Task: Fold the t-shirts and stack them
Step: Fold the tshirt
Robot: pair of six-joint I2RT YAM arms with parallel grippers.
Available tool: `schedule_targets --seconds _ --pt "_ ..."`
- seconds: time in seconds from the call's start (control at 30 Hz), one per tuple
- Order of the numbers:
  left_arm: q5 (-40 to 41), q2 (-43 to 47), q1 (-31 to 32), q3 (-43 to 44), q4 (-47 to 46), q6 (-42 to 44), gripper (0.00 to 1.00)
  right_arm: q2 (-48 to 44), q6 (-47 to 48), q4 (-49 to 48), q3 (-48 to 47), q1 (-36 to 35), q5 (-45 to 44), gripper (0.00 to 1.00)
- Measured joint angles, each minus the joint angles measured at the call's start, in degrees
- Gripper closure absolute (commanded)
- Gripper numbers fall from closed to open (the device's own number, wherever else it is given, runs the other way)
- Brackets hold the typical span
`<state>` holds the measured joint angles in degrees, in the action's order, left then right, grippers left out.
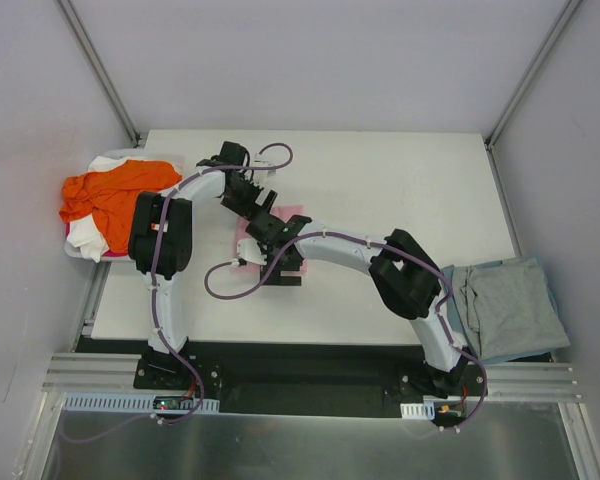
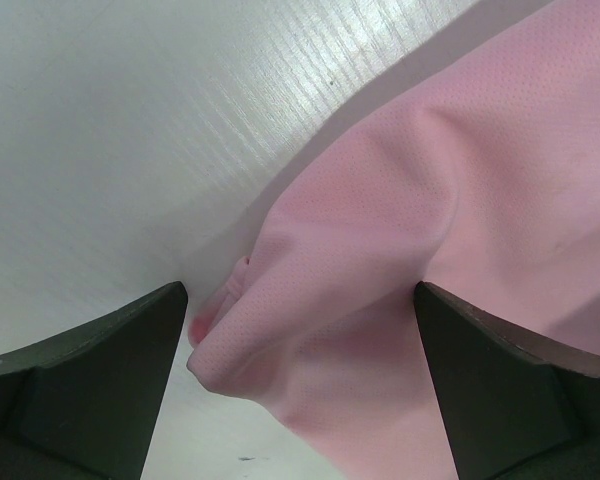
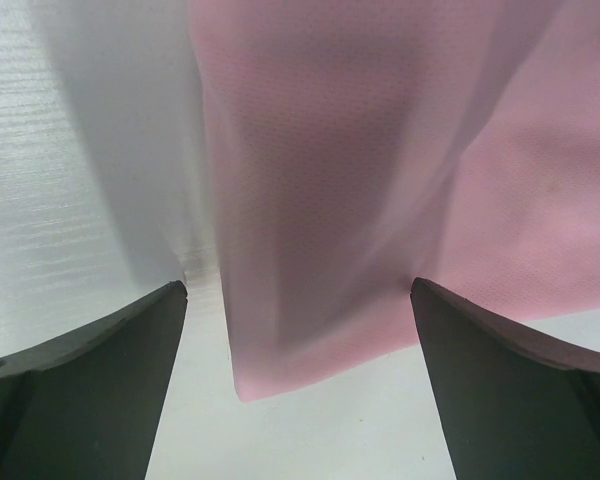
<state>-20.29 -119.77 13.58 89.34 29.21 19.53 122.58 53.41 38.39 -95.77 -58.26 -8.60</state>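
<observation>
The light pink t-shirt [image 1: 293, 213] lies folded small at the table's middle, mostly hidden under both grippers. My left gripper [image 1: 263, 215] is open; in the left wrist view [image 2: 300, 385] a rounded corner of the pink shirt [image 2: 430, 250] lies between its fingers. My right gripper [image 1: 270, 262] is open; in the right wrist view [image 3: 300, 385] a flat corner of the pink shirt [image 3: 330, 200] lies between its fingers. The orange t-shirt [image 1: 115, 190] is heaped on the white one [image 1: 90, 240] at the far left. The grey-blue t-shirt [image 1: 505, 305] lies folded at the right edge.
The orange and white shirts sit in a white bin [image 1: 73, 252] hanging off the table's left edge. The white table [image 1: 400, 190] is bare at the back right. Grey walls and metal frame posts stand around the table.
</observation>
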Motion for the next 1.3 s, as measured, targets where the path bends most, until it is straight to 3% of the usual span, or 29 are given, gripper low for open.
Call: schedule_targets --seconds 0.7,0.8,1.03,1.1,1.2,1.3 --pt "1.40 0.00 0.76 -0.02 0.04 0.04 0.00 1.84 1.16 0.09 -1.73 2.29 2.03 0.00" --pt "1.57 0.00 0.98 -0.11 -0.02 0.07 0.03 2.12 1.25 0.04 -2.23 2.58 2.71 0.04" --pt "2.21 0.00 1.11 -0.22 -0.07 0.55 0.21 2.40 1.42 0.04 -2.38 2.89 3.67 0.33" --pt "2.43 0.00 1.11 -0.24 -0.07 0.52 0.28 2.47 1.57 0.04 -2.38 2.89 3.80 0.34" --pt "2.73 0.00 1.11 -0.26 0.07 0.52 0.40 2.54 1.68 -0.02 -2.38 2.91 3.96 0.48" --pt "3.13 0.00 1.38 -0.55 0.02 0.48 0.48 2.67 1.81 -0.09 -2.34 2.95 3.93 0.70"
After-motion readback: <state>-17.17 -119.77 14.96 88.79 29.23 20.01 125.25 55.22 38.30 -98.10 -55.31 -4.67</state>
